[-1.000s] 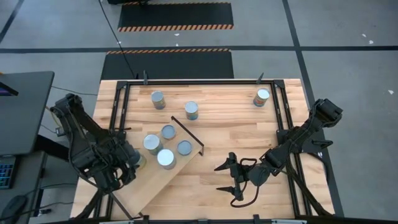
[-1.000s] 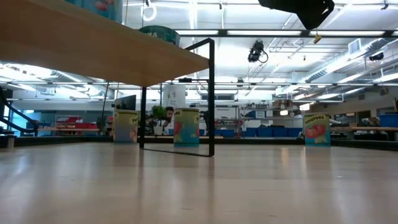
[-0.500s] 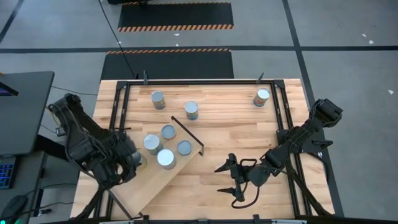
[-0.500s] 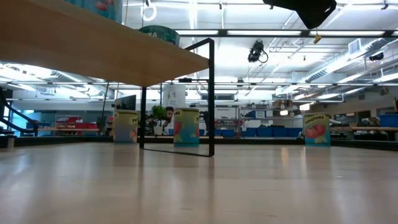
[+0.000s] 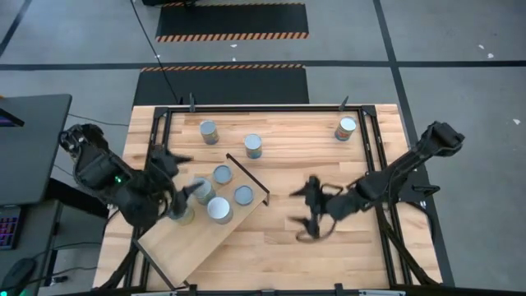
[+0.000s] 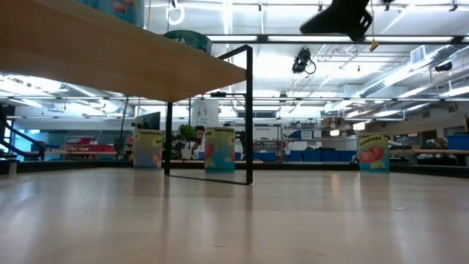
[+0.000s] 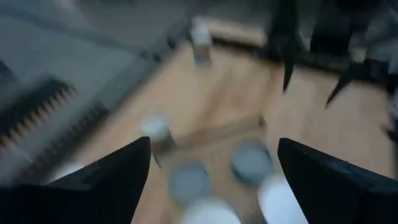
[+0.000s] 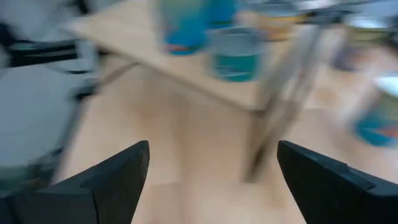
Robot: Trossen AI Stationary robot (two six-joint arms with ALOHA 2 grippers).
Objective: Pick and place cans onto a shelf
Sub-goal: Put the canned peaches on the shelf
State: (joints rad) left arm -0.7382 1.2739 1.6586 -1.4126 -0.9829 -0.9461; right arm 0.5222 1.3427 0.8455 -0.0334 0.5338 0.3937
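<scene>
From above, the left gripper (image 5: 182, 173) hangs spread wide and empty over the shelf (image 5: 193, 242), four cans (image 5: 220, 209) just beside it. The right gripper (image 5: 306, 210), also wide and empty, hangs off the shelf's end. Both wrist views show parted fingers (image 7: 115, 177) holding nothing.

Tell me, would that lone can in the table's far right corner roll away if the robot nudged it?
Probably not while upright: the can stands on its flat end, so it would likely slide on the smooth table. Knocked over, its round side would probably roll. It looks rigid metal, so likely firm to grip.
</scene>
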